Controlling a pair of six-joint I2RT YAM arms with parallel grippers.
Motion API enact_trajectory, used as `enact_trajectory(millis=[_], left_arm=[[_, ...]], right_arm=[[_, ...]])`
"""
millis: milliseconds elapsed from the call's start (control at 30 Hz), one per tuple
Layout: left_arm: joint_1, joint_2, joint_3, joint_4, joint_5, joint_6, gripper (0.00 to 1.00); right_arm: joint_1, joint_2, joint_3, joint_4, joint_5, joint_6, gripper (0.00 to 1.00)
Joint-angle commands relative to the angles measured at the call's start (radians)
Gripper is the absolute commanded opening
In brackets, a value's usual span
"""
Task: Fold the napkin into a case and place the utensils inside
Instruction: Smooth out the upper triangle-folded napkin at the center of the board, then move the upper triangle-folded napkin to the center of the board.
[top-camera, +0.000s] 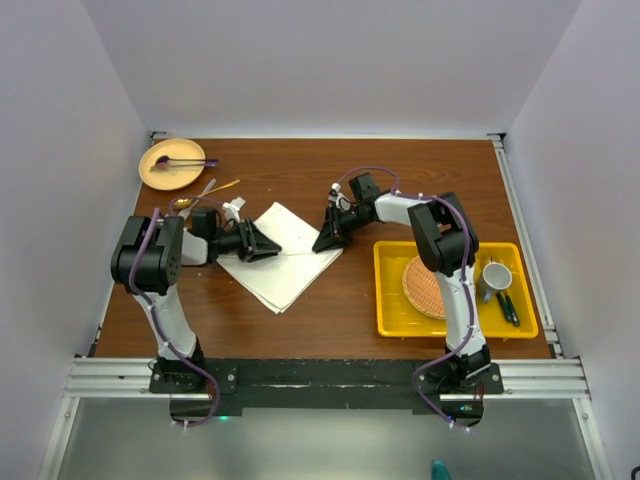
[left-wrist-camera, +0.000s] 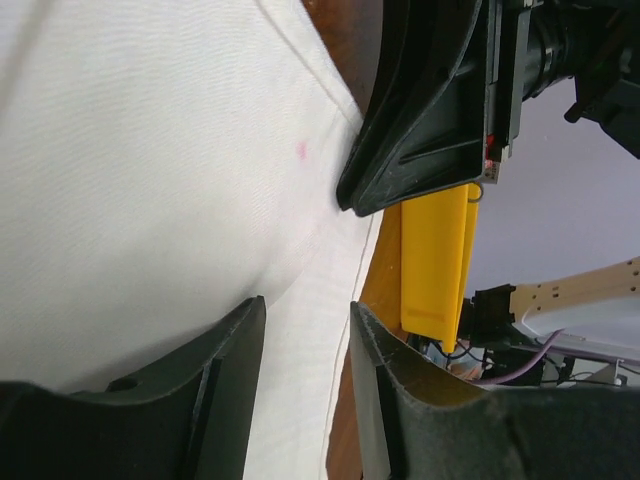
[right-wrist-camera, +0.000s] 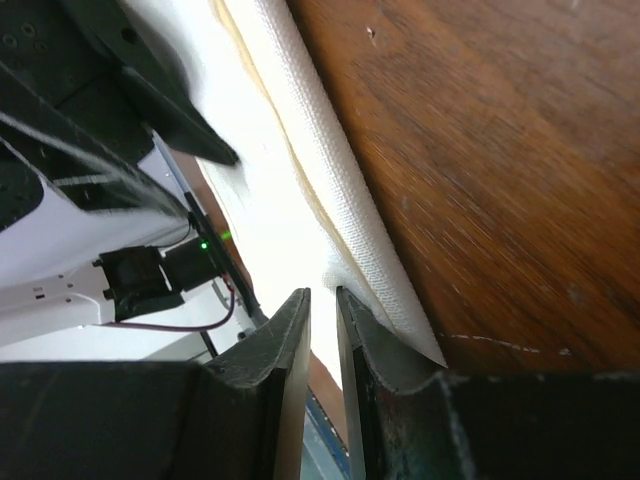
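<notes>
Napkin first: it lies folded on the bare wood of the desk, a cream-white slab set cornerwise between my two arms. My left pincer is down at its left side. The jaws stand apart, with flat cloth and a hem line showing in the gap. Nothing is bunched between them, so I call it released. My right pincer sits at the cloth's far right corner, its jaws only a thin slit apart. The folded corner rests against one finger, but whether any cloth is pinched in that slit I cannot tell. The gold utensils lie on the desk beyond my left arm, near the tan plate — clear of the napkin, not touching it. The yellow tray is on my right.
</notes>
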Motion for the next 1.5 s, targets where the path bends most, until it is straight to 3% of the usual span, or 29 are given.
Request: enact_trajectory(millis=[0,233,433,567,700,800,900,1233,1467], left_arm=[[0.167,-0.054,-0.051,-0.190,0.002,0.164,0.46],[0.358,-0.039,-0.051,-0.467,0.056,0.505,0.46],[0.391,-0.065,-0.103,-0.457,0.119,0.515,0.46],[0.370,-0.177,-0.073,-0.519,0.174,0.522,0.46],[0.336,-0.289,0.016,-0.676,0.185,0.641,0.46],[0.304,-0.352,0.101,-0.775,0.110,0.726,0.45],[0.246,-0.386,0.150,-0.765,0.004,0.761,0.45],[0.117,-0.222,0.268,-0.722,-0.175,0.755,0.43],[0.100,-0.142,0.444,-0.759,-0.238,0.846,0.52]], right_arm=[[-0.029,0.076,-0.005,-0.100,0.223,-0.110,0.23],[-0.032,0.087,0.000,-0.116,0.237,-0.148,0.23],[-0.020,0.084,0.038,-0.110,0.226,-0.194,0.23],[0.012,0.047,0.108,-0.129,0.160,-0.257,0.25],[0.045,-0.034,0.185,-0.149,0.053,-0.282,0.29],[0.042,-0.087,0.228,-0.166,0.051,-0.302,0.31],[0.043,-0.096,0.260,-0.174,0.108,-0.337,0.31],[0.062,0.021,0.280,-0.159,0.197,-0.438,0.31],[0.101,-0.022,0.126,-0.192,0.217,-0.539,0.31]])
